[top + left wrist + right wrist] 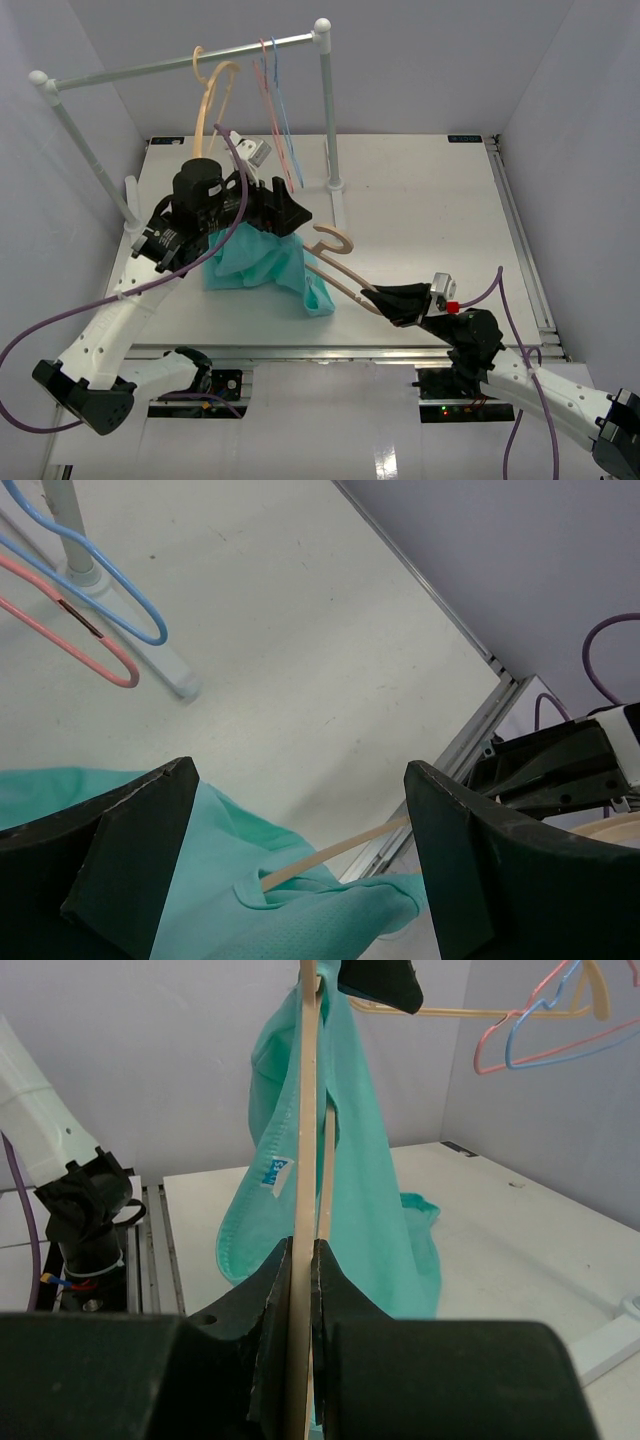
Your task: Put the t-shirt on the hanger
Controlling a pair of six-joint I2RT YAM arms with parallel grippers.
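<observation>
Now the right gripper (386,298) clamps the hanger (347,284) (arm inside t-shirt (258,263)).

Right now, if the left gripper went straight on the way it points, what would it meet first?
The left gripper, open, would most likely meet the t-shirt first, where the hanger arm slips into the cloth. Depth is hard to judge from the wrist view.

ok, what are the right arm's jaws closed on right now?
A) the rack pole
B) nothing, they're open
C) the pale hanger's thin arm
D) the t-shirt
C: in the right wrist view the right arm's jaws stand shut on the thin arm of the hanger, while the t-shirt hangs on it farther out, not between them.
</observation>
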